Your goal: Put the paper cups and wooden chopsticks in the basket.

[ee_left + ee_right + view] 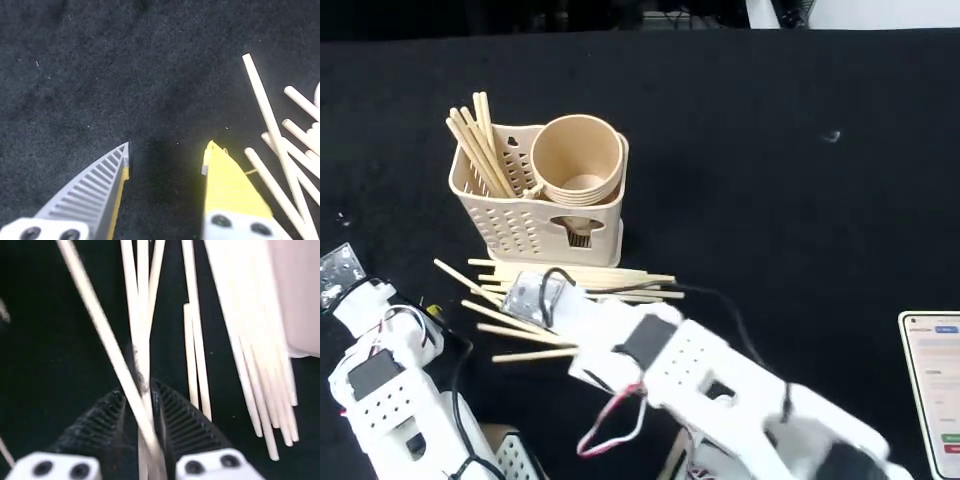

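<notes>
A beige perforated basket (535, 220) stands on the black table with stacked paper cups (577, 160) and several chopsticks (480, 145) upright in it. More wooden chopsticks (590, 280) lie loose in front of it. My right arm (660, 355) stretches over this pile. My right gripper (139, 390) is shut on a couple of loose chopsticks (137, 330), beside the basket wall (300, 290). My left gripper (167, 150) hangs open over bare cloth, and the ends of the loose chopsticks (272, 145) lie just off its yellow finger (225, 180).
A phone (932, 390) lies at the table's right edge. The left arm's white body (380, 385) sits at the front left. Black cloth stretches open to the right of and behind the basket.
</notes>
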You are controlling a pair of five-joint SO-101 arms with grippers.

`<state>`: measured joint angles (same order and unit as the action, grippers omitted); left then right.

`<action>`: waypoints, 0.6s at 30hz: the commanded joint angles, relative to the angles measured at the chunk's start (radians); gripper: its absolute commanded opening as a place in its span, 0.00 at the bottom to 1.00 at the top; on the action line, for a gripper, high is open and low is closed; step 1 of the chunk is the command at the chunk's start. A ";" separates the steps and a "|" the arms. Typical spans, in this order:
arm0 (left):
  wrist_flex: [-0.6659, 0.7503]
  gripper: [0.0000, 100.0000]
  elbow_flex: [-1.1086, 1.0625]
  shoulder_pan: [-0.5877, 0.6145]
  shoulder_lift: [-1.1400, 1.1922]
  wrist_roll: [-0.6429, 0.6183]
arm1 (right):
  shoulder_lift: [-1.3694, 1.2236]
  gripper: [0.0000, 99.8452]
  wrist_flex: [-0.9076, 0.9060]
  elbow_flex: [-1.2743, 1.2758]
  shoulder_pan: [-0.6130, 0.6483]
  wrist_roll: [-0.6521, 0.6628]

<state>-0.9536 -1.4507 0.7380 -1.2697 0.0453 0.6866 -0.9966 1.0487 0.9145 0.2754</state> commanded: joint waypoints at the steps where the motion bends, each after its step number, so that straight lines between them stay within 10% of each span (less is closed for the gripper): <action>1: 0.014 0.24 0.004 -0.004 -0.015 -0.002 | 0.128 0.01 -0.038 -0.030 0.009 0.006; 18: 0.014 0.24 0.002 -0.007 -0.015 -0.002 | 0.039 0.10 0.098 0.180 -0.224 0.164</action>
<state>-0.9536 -1.4599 0.7380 -1.2697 0.0453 0.7311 -0.8738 1.2497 0.6951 0.4304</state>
